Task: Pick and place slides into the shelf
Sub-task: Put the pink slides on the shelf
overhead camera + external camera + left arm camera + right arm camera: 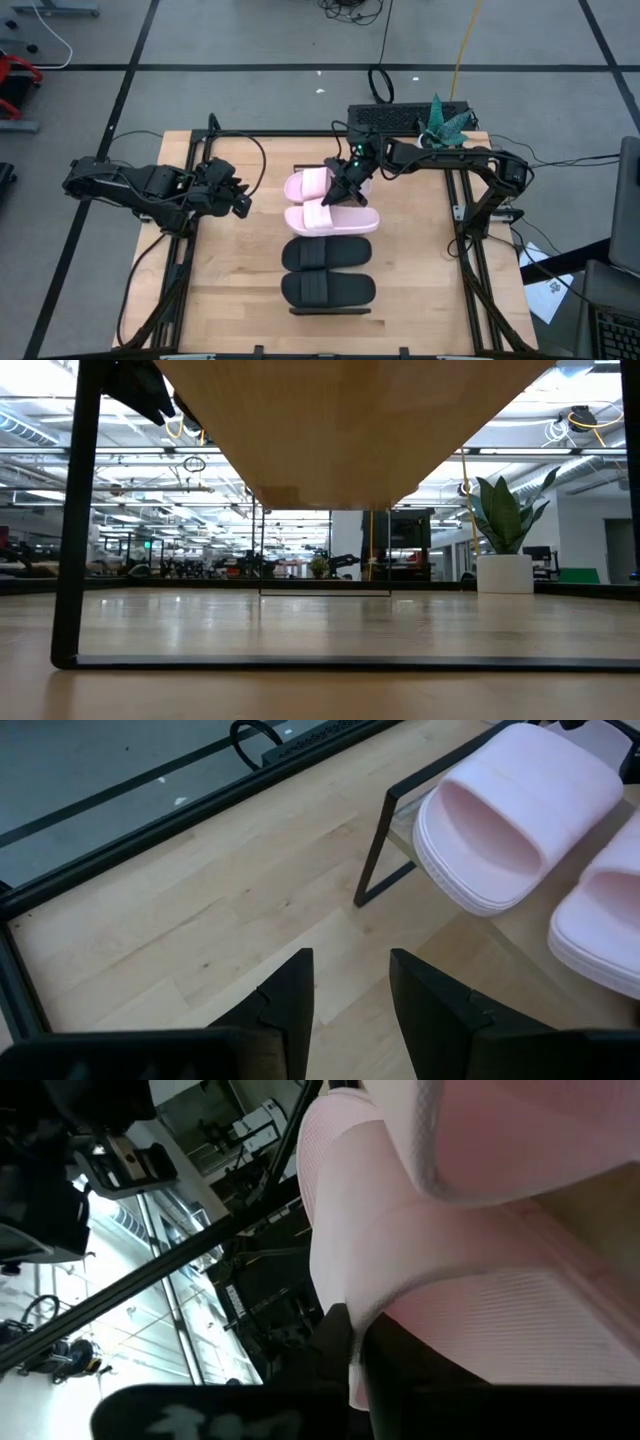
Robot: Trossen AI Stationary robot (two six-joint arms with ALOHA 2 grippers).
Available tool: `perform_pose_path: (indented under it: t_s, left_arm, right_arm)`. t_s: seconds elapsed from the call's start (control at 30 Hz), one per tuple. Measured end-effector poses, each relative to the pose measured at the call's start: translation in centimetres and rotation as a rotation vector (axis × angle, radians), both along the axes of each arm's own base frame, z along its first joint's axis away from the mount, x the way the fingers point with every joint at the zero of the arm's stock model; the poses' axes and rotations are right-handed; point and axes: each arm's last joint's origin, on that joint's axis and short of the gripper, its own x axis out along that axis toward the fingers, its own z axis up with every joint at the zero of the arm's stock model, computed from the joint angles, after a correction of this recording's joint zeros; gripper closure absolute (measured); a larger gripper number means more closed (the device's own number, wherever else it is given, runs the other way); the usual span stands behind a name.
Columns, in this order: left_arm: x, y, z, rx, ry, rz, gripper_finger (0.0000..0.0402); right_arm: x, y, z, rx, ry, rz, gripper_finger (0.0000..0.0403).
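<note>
Gripping the nearer light pink rubber slide sandal by the strap edge, my right gripper has its two dark fingers pinched tight on it above the far end of the long, narrow pale wood slatted shelf with thin dark frame edges. In my right wrist view the pink strap fills the picture, with my dark fingertips closed against its edge.

I count four slides, all in one row along the shelf. Starting from the shelf's near end: one black rubber slide, then a second black slide just beside it, then the pink one I hold, then a light pink slide lying flat at the far end, touching or nearly touching its pink neighbour. That makes two black and two pink. Whether the held one rests fully on the slats I cannot tell.

My left gripper hangs to the left of the shelf, well apart from it, over the plywood tabletop. Its fingers stand apart with nothing between them, pointing toward the shelf's far corner, where both pink slides show in its wrist view.
</note>
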Motion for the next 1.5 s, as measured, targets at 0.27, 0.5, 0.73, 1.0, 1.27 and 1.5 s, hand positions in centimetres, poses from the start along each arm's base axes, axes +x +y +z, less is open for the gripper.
perform_pose_path:
  t_s: [0.27,0.5,0.73,1.0,1.27,1.5]
  left_arm:
    - [0.0,0.0,0.0,0.000,0.000,0.000,0.0272]
    - [0.0,0.0,0.0,0.001,0.000,0.000,0.0272]
    - [0.0,0.1,0.1,0.034,-0.008,0.021,0.0272]
    - [0.0,0.1,0.1,0.027,-0.018,0.036,0.0272]
    - [0.0,0.1,0.1,0.020,-0.026,0.045,0.0272]
    - [0.4,0.0,0.3,0.014,-0.069,0.036,0.0272]
  right_arm:
    - [-0.3,-0.8,0.1,0.006,-0.001,-0.018,0.0401]
    - [-0.4,-0.9,0.0,0.001,-0.001,-0.014,0.0401]
    - [-0.5,-0.8,-0.2,-0.023,0.005,-0.002,0.0401]
    - [-0.7,-0.7,0.2,-0.034,-0.005,-0.010,0.0401]
    - [-1.1,-0.7,0.4,-0.068,-0.005,-0.021,0.0401]
    - [-1.4,-0.6,0.0,-0.107,0.015,-0.015,0.0401]
